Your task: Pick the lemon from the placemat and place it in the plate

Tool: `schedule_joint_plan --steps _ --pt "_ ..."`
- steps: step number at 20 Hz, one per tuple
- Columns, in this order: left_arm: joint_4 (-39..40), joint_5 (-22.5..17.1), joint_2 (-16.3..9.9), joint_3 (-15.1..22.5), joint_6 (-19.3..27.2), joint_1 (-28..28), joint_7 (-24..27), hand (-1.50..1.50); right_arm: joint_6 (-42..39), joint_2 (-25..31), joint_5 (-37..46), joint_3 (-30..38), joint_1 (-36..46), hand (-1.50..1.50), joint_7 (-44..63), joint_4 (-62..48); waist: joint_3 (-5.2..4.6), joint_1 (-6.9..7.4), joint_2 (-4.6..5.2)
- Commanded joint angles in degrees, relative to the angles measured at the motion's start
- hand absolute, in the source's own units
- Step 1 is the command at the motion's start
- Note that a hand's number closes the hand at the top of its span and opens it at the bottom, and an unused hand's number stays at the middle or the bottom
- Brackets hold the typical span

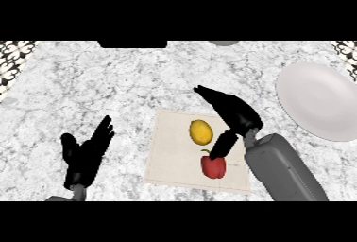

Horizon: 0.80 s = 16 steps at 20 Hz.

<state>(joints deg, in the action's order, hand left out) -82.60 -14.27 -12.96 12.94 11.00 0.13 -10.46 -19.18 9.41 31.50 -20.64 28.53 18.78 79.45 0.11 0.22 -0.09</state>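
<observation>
Reaching for lemon (pixel 200 132): right hand (pixel 233 115) open, fingers straight, just beside fruit, w/ thumb near red pepper (pixel 214 167).
Lemon lies on placemat (pixel 171 156), upper middle; plate (pixel 320 101) well apart at right on counter (pixel 105 85). Likely light, stiff, smooth rind, may roll; take hold across short axis. Left hand (pixel 85 153) rests open, fingers up.
</observation>
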Motion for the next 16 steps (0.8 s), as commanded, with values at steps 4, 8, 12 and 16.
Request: schedule_joint_plan --steps 4,8,12,16 --pt "5.0 0.8 1.7 -2.8 -3.2 0.1 3.0 0.0 1.5 -3.5 8.0 -1.6 -1.7 -1.5 1.5 -0.3 -0.13 -0.11 0.1" --pt "-1.9 2.3 1.4 -1.3 -2.4 2.5 -1.7 0.0 1.8 -4.8 11.6 -1.2 0.2 -1.5 3.3 -4.2 -0.11 0.16 0.07" --pt "5.8 2.3 2.1 -4.9 -5.2 -2.6 0.2 0.0 2.4 -4.9 13.1 1.6 1.2 -1.5 -2.0 -9.2 -0.12 -0.01 0.15" --pt "2.0 3.7 2.8 -4.4 -4.8 0.5 -0.4 0.0 2.8 -8.0 15.1 1.0 0.4 -1.5 -1.8 -10.9 -0.11 0.05 0.11"
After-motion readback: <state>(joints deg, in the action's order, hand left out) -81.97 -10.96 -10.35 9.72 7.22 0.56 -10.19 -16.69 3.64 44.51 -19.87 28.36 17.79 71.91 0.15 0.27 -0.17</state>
